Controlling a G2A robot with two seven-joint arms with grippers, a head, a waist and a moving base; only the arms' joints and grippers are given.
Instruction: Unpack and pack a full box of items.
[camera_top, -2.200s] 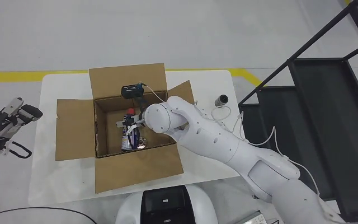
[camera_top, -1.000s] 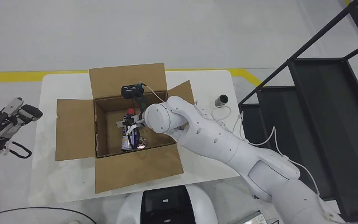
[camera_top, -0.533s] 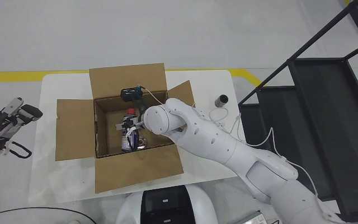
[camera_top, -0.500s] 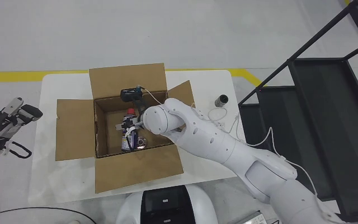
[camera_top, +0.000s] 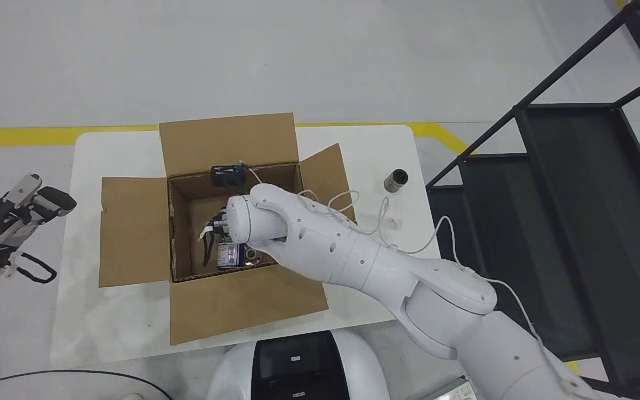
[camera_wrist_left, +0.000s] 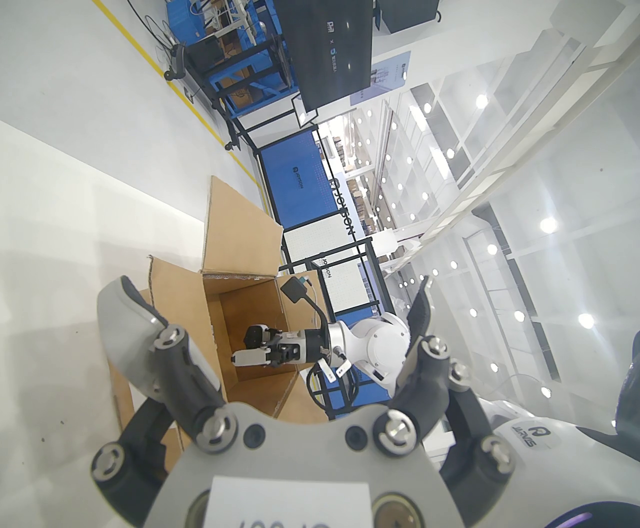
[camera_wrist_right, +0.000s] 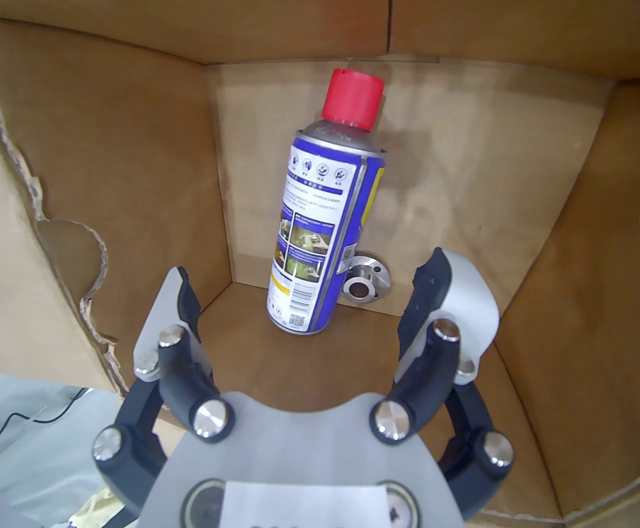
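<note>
An open cardboard box (camera_top: 134, 232) stands on the white table (camera_top: 95, 330). Inside it rests a blue spray can (camera_wrist_right: 320, 235) with a red cap, and a small metal flange (camera_wrist_right: 364, 286) lies beside its base. My right gripper (camera_wrist_right: 310, 272) is inside the box, open, a short way back from the can and touching nothing. From above, the right gripper (camera_top: 212, 232) sits in the box's left half, with part of the spray can (camera_top: 232, 257) showing beside the arm. My left gripper (camera_wrist_left: 272, 295) is open and empty, off the table's left edge, and faces the box (camera_wrist_left: 240, 295).
A short metal cylinder (camera_top: 396, 180) lies on the table right of the box. The four box flaps are folded outward. Black metal stairs (camera_top: 560, 200) stand close to the table's right side. The left gripper (camera_top: 30, 205) hangs beyond the table's left edge.
My right arm has swung left over the box, and its gripper now sits nearer the left wall. The can's red cap is now hidden under the arm. The left arm has not moved.
</note>
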